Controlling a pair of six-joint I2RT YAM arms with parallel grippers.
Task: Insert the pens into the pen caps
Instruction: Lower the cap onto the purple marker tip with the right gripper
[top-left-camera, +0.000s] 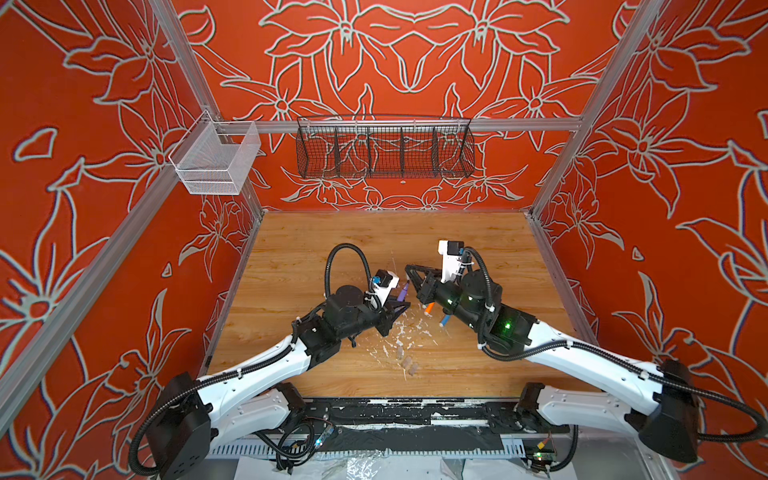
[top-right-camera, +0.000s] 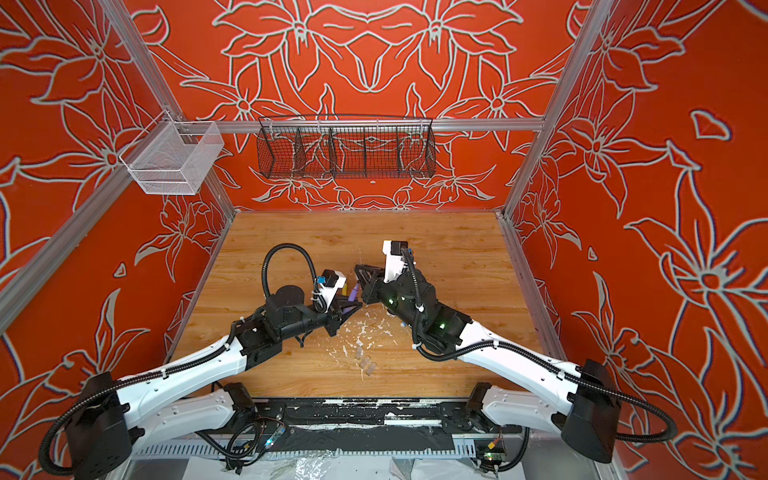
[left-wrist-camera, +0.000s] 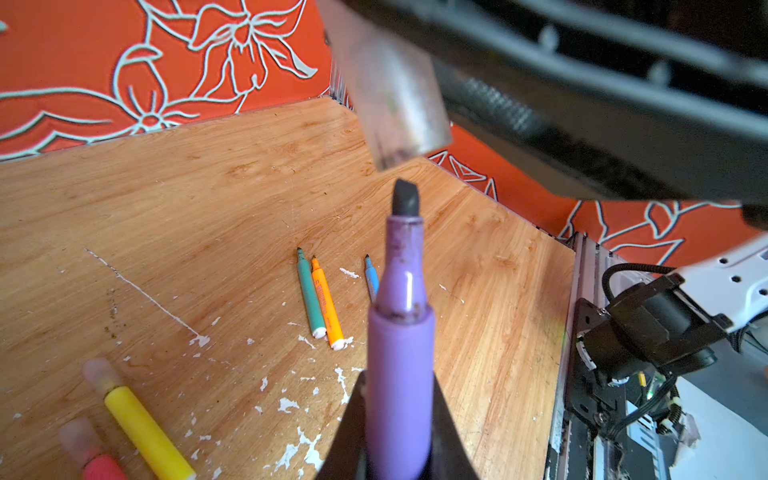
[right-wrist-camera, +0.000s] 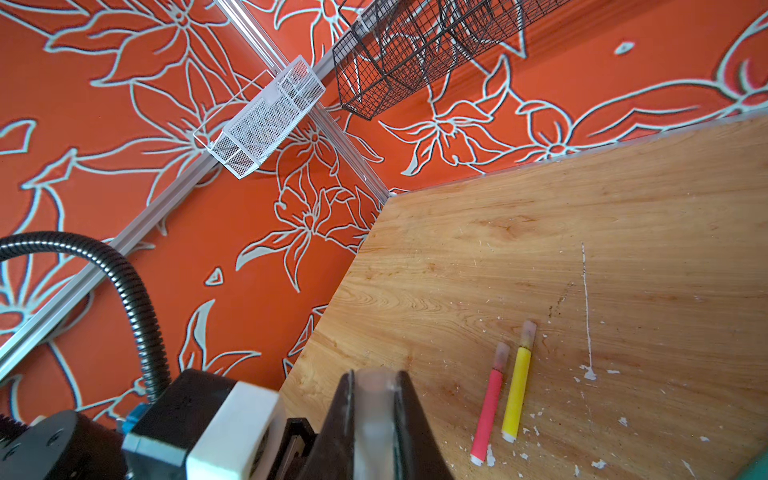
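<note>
in both top views: grainy wood-look table (top-left-camera: 316, 249), scuffed with chalky white flecks (top-left-camera: 401, 330) from its centre toward 6 o'clock. at the centre, left gripper (top-left-camera: 401, 305) pinched tight on the slim purple pen (top-left-camera: 402, 294), tip aimed toward 1 o'clock. just beyond the tip, right gripper (top-left-camera: 409, 274) closed narrow; its load too small to tell here. orange pen (top-left-camera: 429, 308) and blue pen (top-left-camera: 444, 320) flat on the wood at 4 o'clock of the purple one, partly under the right arm. three stubby loose caps (top-left-camera: 407, 362) in a slanted row at 6 o'clock. black wire basket (top-left-camera: 384, 151) on the back rail at 12 o'clock, white mesh basket (top-left-camera: 216, 160) at 10.

from the left wrist: matte purple barrel clamped between black wedge fingers (left-wrist-camera: 345, 436), glossy neck, dark chisel tip close to the mouth of a frosted, tapered clear cap (left-wrist-camera: 395, 95), a thin gap between them. green pen (left-wrist-camera: 309, 295) and orange side by side; blue half hidden behind the barrel. yellow pen (left-wrist-camera: 143, 432) and pink pen (left-wrist-camera: 102, 467) capped in cloudy plastic.

from the right wrist: black fingers pressed on both sides of the translucent cap. pink and yellow parallel, capped, white-ended.
</note>
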